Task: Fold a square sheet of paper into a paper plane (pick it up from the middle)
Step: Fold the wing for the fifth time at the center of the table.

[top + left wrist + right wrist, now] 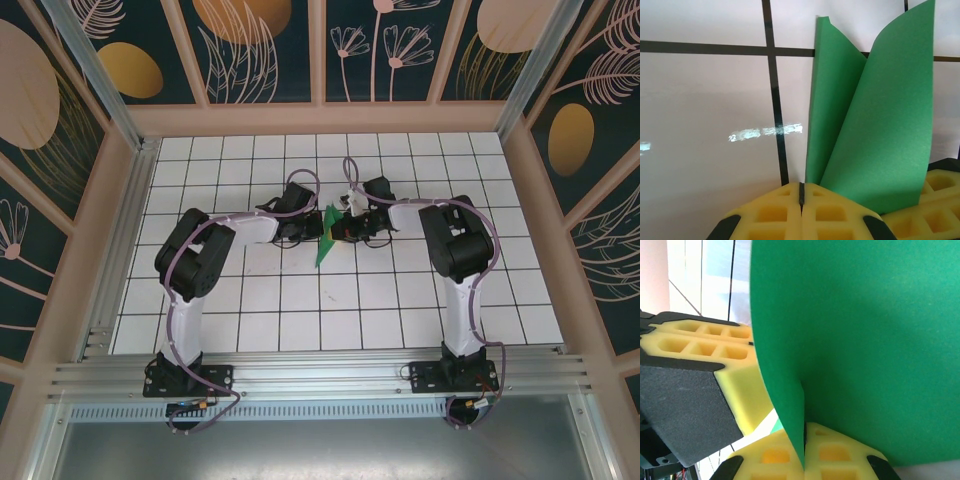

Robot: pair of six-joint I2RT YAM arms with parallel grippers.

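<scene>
Green paper sheet [327,238], folded, one item: it was held near the middle of the white tiled worktop [350,300], between the two grippers, with its narrow tip pointing toward the near edge. Whether that tip touched the tiles could not be told.

In the left wrist view the paper sheet [875,125] rose as two leaves spreading from one fold.

Left gripper [801,200]: jaws pressed together, with no paper between the yellow foam pads [772,215].

Right gripper [804,457]: jaws closed on the paper sheet [865,340], just beside the left gripper.

Bare tiles lay open all round the pair. Wooden frame walls [330,118] bounded the far and side edges, and an aluminium rail [320,372] the near edge.
</scene>
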